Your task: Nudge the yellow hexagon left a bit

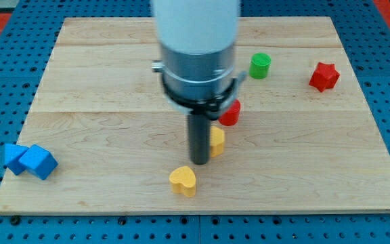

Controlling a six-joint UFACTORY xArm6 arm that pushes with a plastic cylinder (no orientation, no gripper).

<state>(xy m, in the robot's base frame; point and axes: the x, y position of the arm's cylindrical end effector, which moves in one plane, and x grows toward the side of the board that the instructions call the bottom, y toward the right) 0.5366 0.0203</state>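
Note:
The yellow hexagon (pixel 217 141) sits near the board's middle, partly hidden behind my rod. My tip (pixel 200 161) rests on the board just to the left of the hexagon and a little below it, close to touching it. A yellow heart-shaped block (pixel 183 181) lies below the tip, toward the view's bottom. A red block (pixel 231 112) sits just above and right of the hexagon, partly hidden by the arm.
A green cylinder (pixel 260 66) and a red star-like block (pixel 324 76) stand at the view's upper right. Two blue blocks (pixel 30 160) lie together at the board's lower left edge. The wooden board (pixel 100 74) lies on a blue pegboard surface.

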